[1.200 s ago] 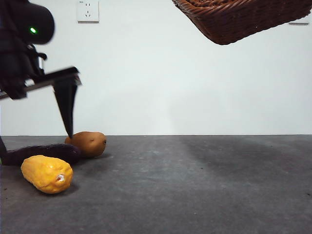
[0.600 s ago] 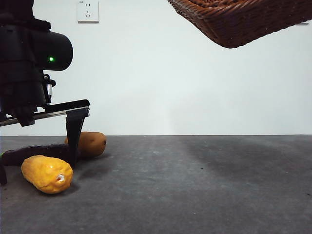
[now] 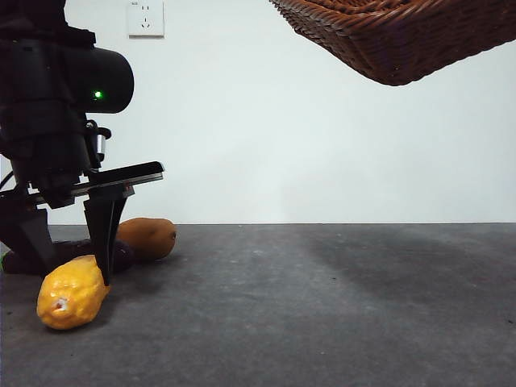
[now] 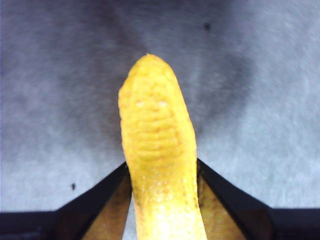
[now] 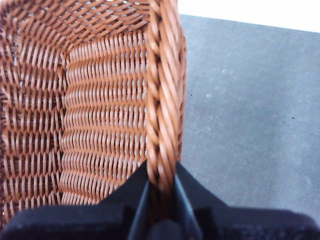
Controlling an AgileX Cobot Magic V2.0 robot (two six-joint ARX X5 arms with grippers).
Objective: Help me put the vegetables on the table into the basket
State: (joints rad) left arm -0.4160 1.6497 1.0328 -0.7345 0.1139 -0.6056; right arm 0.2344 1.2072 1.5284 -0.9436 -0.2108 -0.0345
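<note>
Two grippers: both gripping.
Left gripper (image 4: 161, 200): clamps corn (image 3: 71, 292) on table (image 3: 322, 306).
Right gripper (image 5: 161, 197): pinches rim of raised basket (image 3: 395, 36).
Eggplant (image 3: 68, 255), potato (image 3: 149, 237): behind corn.

The right gripper (image 5: 161, 192) pinches the braided rim of the brown wicker basket (image 5: 100, 100), one black jaw inside the rim, the other outside. The woven inner wall and floor run away from the gripper. Beyond the rim lies the dark grey table (image 5: 250, 110).
</note>
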